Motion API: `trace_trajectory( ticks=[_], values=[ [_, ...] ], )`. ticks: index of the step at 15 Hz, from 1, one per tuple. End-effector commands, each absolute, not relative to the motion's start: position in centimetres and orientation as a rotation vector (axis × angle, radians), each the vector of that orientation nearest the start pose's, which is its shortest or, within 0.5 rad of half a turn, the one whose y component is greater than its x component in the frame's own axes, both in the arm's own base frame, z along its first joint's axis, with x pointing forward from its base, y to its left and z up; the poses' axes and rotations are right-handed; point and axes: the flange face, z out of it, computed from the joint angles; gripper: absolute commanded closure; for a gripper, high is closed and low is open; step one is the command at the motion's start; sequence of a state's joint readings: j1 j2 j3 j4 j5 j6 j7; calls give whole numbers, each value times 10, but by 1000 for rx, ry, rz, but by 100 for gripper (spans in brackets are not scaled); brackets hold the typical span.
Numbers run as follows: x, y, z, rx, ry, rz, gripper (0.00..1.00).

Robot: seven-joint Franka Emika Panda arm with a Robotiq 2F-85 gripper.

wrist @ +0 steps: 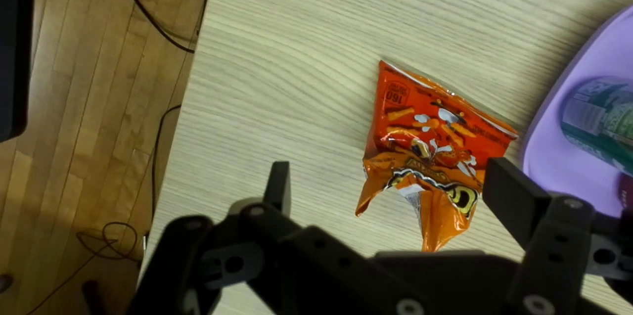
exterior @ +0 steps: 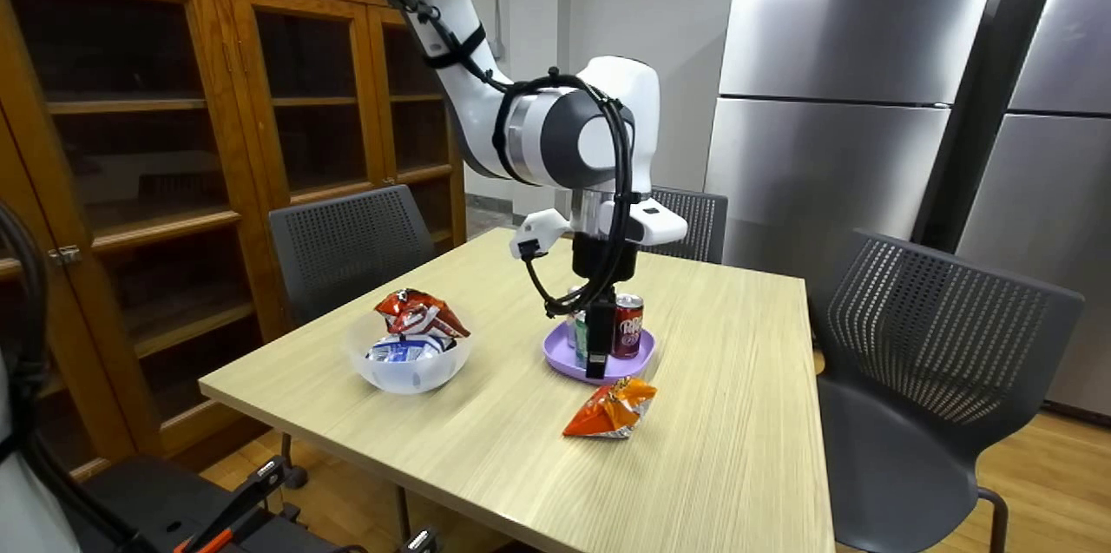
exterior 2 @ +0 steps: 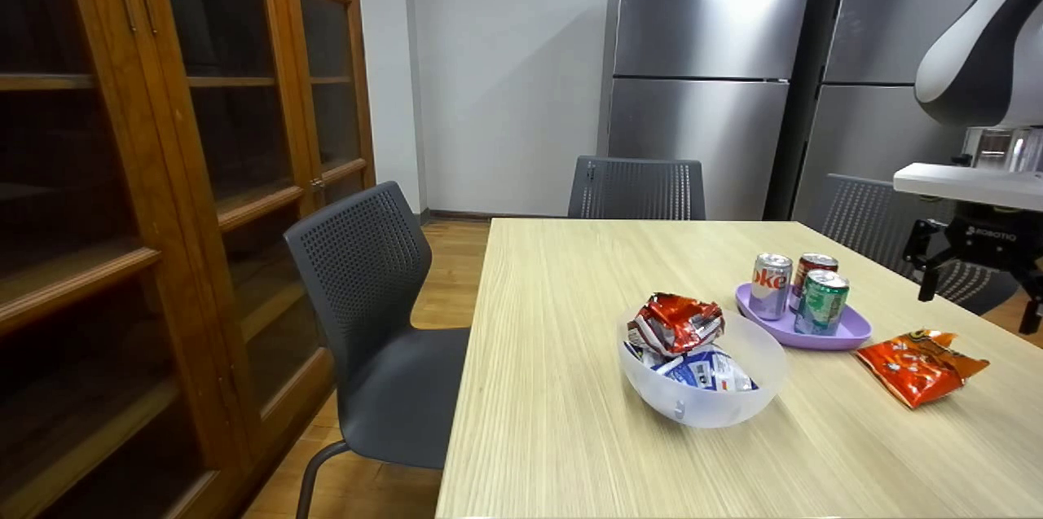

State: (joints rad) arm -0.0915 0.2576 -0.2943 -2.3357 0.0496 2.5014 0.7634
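The robot's black gripper (wrist: 388, 181) hangs over the pale wood table (exterior 2: 562, 356), higher than the purple tray (wrist: 549, 171) and near it. Its two fingers (wrist: 279, 186) are spread wide apart, so it is holding nothing. Below the gripper, with a gap between them, an orange and red snack bag (wrist: 428, 152) lies on the table just beside the tray. One of its corners is very close to the tray's edge, and I can't tell if they touch. On the tray stand a small green can (exterior 2: 821, 307), a dark red Dr Pepper can (exterior: 627, 327) and a silver Coke can (exterior 2: 769, 291), all upright and close together, and the green one is closest to the snack bag. A bit away from the tray, on the same table, sits a cloudy white bowl (exterior 2: 693, 405). Inside it are a blue and white bag (exterior 2: 709, 371) and a shiny red bag (exterior 2: 680, 323), and the red one is on top. Farther from the tray, dark gray chairs (exterior 2: 367, 274) stand around the table. Farther still, well away from the tray, there is a big brown wood and glass cabinet (exterior 2: 134, 112). Two tall silver fridges (exterior 2: 701, 128) stand far from the tray too, side by side.
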Motion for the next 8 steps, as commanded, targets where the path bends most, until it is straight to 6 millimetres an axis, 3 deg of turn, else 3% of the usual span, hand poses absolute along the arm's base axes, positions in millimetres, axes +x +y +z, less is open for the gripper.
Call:
trace_trajectory(
  ticks=[1,8],
  values=[
    [471,-195,224,-2663,1776,115,0],
    [477,-185,215,-2772,1651,96,0]
  ],
)
